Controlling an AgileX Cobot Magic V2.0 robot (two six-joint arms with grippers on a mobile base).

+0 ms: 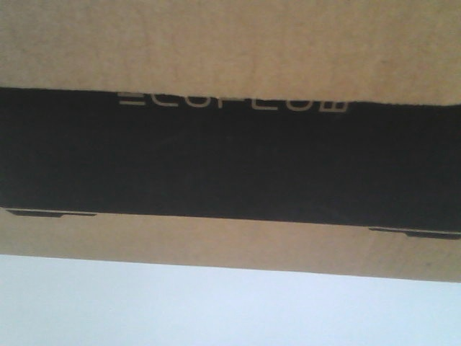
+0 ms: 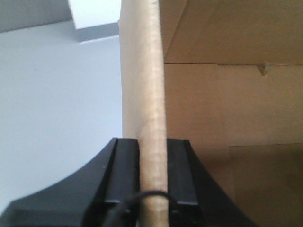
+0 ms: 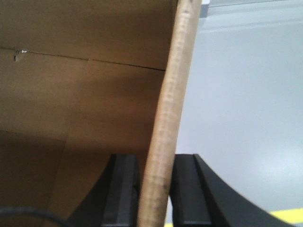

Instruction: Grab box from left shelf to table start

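Transfer stage, by the look of it: cardboard box (image 1: 230,43) away from the shelf and held by both arms, filling the front view, with the black ECOFLOW panel (image 1: 230,158) across its face.

Held by pinches on two opposite sides. Clamped on the box's upright corrugated wall edge, the left gripper (image 2: 152,189), one black finger (image 2: 124,175) outside the box and the other inside against bare brown board. Closed the same way on the opposite wall edge, the right gripper (image 3: 156,189), straddling the board, half within the box and half outside it.

Just below the box's bottom edge in the front view, a band of pale floor; impossible to tell whether touching the box or lying a little beneath it. No shelf in sight. Beyond the box's right wall, low in the right wrist view, a yellow strip (image 3: 289,215).

Likely next: carry the box on over the floor and lower it level until flat on the table, both arms in step to spare the thin walls any twist. Then ease both grips apart and draw back clear of the edges. Judged risk: cardboard flexing or tearing under an uneven pull.
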